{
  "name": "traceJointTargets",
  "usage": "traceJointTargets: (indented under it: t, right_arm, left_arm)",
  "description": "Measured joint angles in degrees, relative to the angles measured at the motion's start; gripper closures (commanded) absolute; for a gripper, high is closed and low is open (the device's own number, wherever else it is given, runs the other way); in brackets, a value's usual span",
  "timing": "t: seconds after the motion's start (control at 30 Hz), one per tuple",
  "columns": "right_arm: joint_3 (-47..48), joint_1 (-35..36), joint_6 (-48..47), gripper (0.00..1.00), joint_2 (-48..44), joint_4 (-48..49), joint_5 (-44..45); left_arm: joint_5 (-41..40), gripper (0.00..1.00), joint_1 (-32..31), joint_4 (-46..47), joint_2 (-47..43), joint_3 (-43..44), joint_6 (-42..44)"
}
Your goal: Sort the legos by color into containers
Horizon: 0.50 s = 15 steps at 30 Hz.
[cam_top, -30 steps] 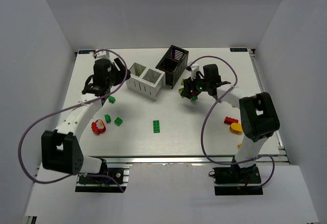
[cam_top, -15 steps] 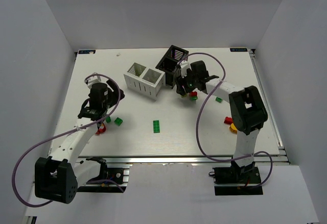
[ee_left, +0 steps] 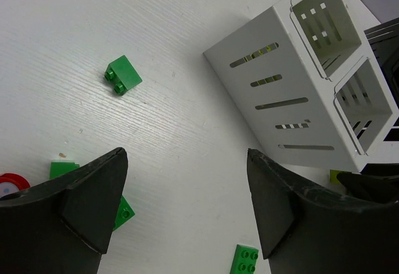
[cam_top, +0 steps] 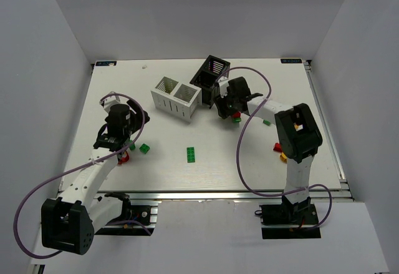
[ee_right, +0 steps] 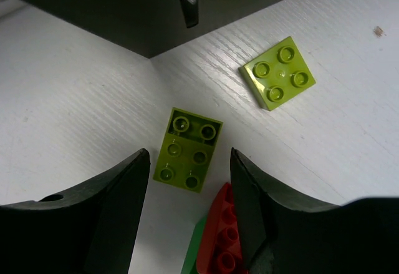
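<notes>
My left gripper (cam_top: 137, 118) is open and empty, hanging over the left part of the table (cam_top: 218, 168). Dark green legos (ee_left: 123, 75) (ee_left: 246, 260) lie ahead of and below it, with more beside its left finger (ee_left: 62, 169). The white container (ee_left: 305, 87) stands ahead to the right. My right gripper (ee_right: 187, 186) is open and low beside the black container (ee_right: 187, 5). A lime lego (ee_right: 187, 149) lies just ahead of its fingertips. A red lego (ee_right: 221, 243) on a dark green one lies against the right finger. A square lime lego (ee_right: 278, 73) lies further off.
In the top view the white container (cam_top: 176, 96) and the black container (cam_top: 210, 77) stand at the back centre. A dark green lego (cam_top: 191, 154) lies mid-table and another (cam_top: 144, 148) further left. A red round piece (cam_top: 123, 156) lies by the left gripper. Red (cam_top: 278, 146) and yellow (cam_top: 284, 156) legos lie at the right.
My left arm has pulled back from beside the white container to the green legos at the left. My right gripper has moved down beside the black container.
</notes>
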Motion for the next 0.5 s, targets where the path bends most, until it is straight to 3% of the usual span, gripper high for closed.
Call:
traceJointTargets:
  t: [0.5]
  right_arm:
    - [-0.04, 1.16, 1.68, 0.46, 2.40, 1.31, 3.26]
  left_arm:
    - [-0.04, 0.13, 0.11, -0.02, -0.35, -0.79, -0.70]
